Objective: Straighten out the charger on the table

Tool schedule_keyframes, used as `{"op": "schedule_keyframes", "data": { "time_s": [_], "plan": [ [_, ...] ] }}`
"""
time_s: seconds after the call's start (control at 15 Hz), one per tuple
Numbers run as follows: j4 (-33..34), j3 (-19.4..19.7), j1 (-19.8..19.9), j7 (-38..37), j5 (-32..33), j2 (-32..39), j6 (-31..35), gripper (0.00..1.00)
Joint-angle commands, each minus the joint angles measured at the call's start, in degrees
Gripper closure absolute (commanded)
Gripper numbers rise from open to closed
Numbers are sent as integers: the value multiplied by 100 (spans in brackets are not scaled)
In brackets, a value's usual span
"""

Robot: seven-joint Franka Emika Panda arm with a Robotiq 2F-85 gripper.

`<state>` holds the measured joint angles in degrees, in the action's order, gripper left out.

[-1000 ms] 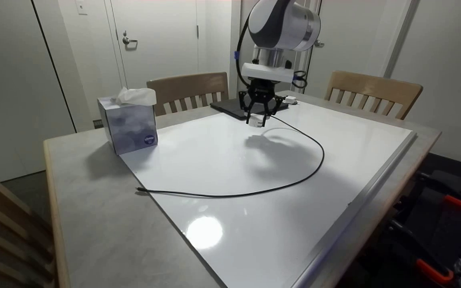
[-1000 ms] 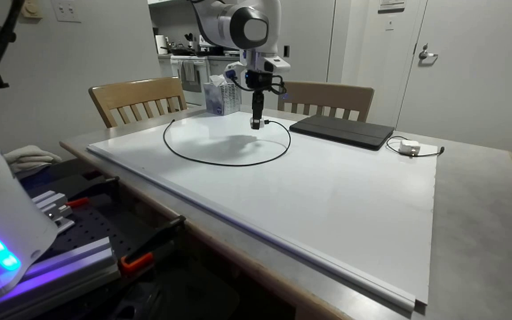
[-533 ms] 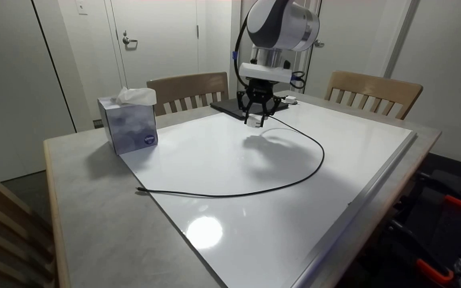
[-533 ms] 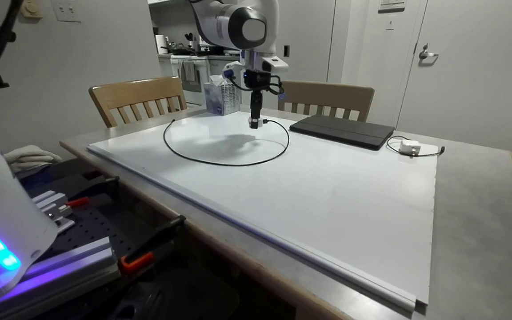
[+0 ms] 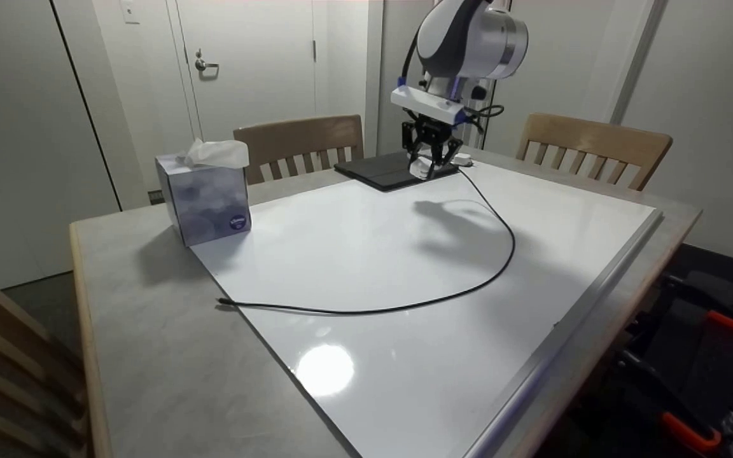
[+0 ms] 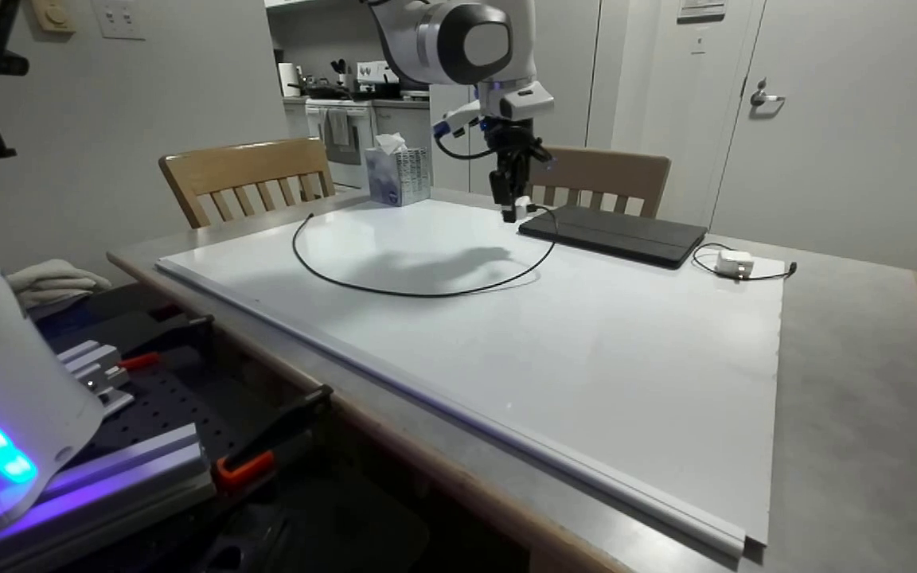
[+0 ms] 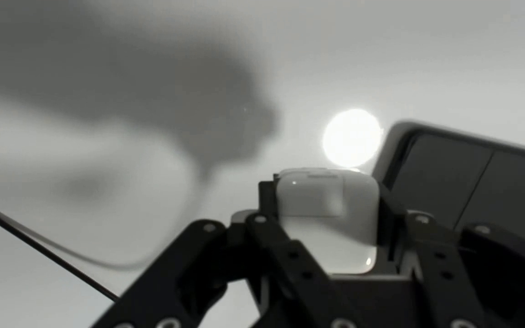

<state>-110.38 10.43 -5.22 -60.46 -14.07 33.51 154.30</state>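
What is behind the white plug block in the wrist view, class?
White tabletop shows past its top edge, a dark slab to its right, partly hidden by the pincer. Whatever lies directly behind the block is covered.

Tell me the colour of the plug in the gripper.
The plug is white; the wrist view shows it best.
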Motion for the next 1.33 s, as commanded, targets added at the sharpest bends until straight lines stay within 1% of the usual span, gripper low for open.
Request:
{"op": "schedule_keyframes", "data": {
  "time_s": [0.0, 0.2, 0.27, 0.4, 0.6, 0.67, 0.73, 0.93, 1.27],
  "plan": [
    [-204, 184, 287, -500, -182, -83, 367, 74],
    [-242, 319, 599, -943, -328, -67, 397, 74],
    [-103, 261, 495, -798, -83, -2, 275, 49],
    [-123, 310, 663, -901, -114, -1, 278, 49],
    [-126, 301, 671, -966, -127, -1, 282, 49],
    [-98, 515, 477, -1411, -78, 46, 233, 74],
    [-59, 758, 285, -2008, -45, 118, 210, 74],
    [15, 872, 323, -2945, -92, 164, 97, 74],
    [-49, 729, 679, -4119, -358, 149, -35, 74]
  ]
}}
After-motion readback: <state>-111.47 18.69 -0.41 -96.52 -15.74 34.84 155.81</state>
